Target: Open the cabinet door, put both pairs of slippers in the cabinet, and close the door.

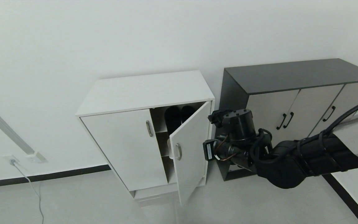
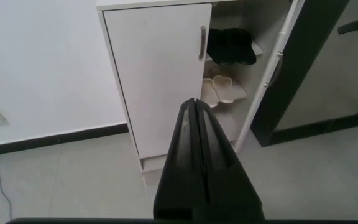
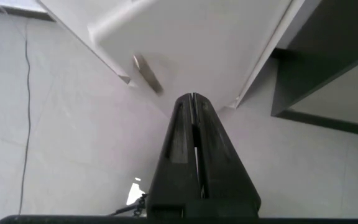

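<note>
I see my right arm [image 1: 291,161] black and drum-jointed, cables [image 1: 346,114] trailing toward three o'clock; left gripper [image 2: 195,106] and right gripper [image 3: 194,99] are black wedges.

Head camera looks down on the white cabinet [image 1: 144,90] from above; left wrist camera faces its front from farther back; right wrist camera sits close to the half-open door [image 3: 216,56], shared by all.

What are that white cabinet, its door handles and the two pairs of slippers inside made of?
White cabinet: probably laminated board, matte, with flat panels and crisp square edges.
Door handle: looks like brushed metal, silvery-grey with a soft sheen.
Black slippers: likely foam or rubber, dull with no shine.
Pale slippers: seemingly the same moulded kind, smooth and cream; too small to be sure.
</note>
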You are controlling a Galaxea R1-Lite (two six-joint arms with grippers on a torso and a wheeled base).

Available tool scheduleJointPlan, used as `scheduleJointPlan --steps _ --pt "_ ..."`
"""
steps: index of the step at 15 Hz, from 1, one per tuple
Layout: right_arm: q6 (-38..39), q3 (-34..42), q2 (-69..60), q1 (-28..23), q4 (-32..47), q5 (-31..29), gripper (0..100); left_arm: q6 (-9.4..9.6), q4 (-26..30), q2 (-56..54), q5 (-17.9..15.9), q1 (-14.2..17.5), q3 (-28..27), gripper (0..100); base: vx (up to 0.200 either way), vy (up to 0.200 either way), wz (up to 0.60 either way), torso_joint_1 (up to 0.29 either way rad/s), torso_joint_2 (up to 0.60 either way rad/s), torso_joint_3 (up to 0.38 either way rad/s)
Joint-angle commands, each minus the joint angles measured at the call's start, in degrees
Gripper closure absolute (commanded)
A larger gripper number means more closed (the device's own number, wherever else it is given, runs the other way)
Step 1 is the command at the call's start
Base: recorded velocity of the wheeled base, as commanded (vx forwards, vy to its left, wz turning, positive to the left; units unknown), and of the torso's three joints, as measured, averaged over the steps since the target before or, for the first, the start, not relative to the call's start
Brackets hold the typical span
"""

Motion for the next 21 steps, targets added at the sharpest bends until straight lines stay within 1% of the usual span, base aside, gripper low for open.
scheduleJointPlan --steps 1,3,6,8,11,12,13,14,15,21 --pt "-0.22 1.65 -1.38 0.70 -0.30 -0.06 100 -0.01 -0.01 -0.01 0.03 0.01 0.00 100 0.000 0.000 0.00 0.000 0.00 0.000" --pt "-0.66 2.35 -1.38 1.49 -0.30 -0.06 100 -0.01 -0.01 0.08 0.03 0.01 0.00 100 0.000 0.000 0.00 0.000 0.00 0.000" --pt "-0.75 3.76 -1.21 2.28 -0.56 0.03 100 -0.01 -0.01 0.08 0.03 0.01 0.00 100 0.000 0.000 0.60 0.001 0.00 0.004" --pt "-0.66 4.46 -1.21 2.28 -1.44 1.97 100 -0.01 -0.01 0.08 0.03 0.01 0.00 100 0.000 0.000 0.60 0.007 0.00 0.002" --pt "-0.66 6.40 -0.94 2.28 -4.43 2.93 100 -0.01 -0.01 0.08 0.03 0.01 0.00 100 0.000 0.000 0.00 0.000 0.00 0.000" --pt "-0.66 8.24 -0.94 2.19 -6.71 4.16 100 -0.01 -0.01 -0.01 0.12 0.01 0.00 100 0.000 0.000 0.00 0.000 0.00 0.000" --pt "-0.75 10.53 -1.03 2.02 -9.97 6.89 100 -0.01 -0.01 0.08 0.21 0.01 0.00 100 0.000 0.000 0.00 0.000 0.00 0.000" --pt "-1.37 13.52 -0.94 1.49 -14.80 10.05 100 -0.01 -0.01 0.08 0.21 0.01 0.00 100 0.000 0.000 0.00 0.000 0.00 0.000" --pt "-2.42 16.06 -0.77 1.05 -18.58 11.81 100 -0.01 -0.01 0.08 0.21 0.01 0.00 100 0.000 0.000 0.00 0.000 0.00 0.000" --pt "-2.69 25.21 0.90 0.96 -28.69 12.16 100 0.16 -0.01 0.08 0.12 0.01 0.00 100 0.000 0.000 0.00 0.000 0.00 0.000"
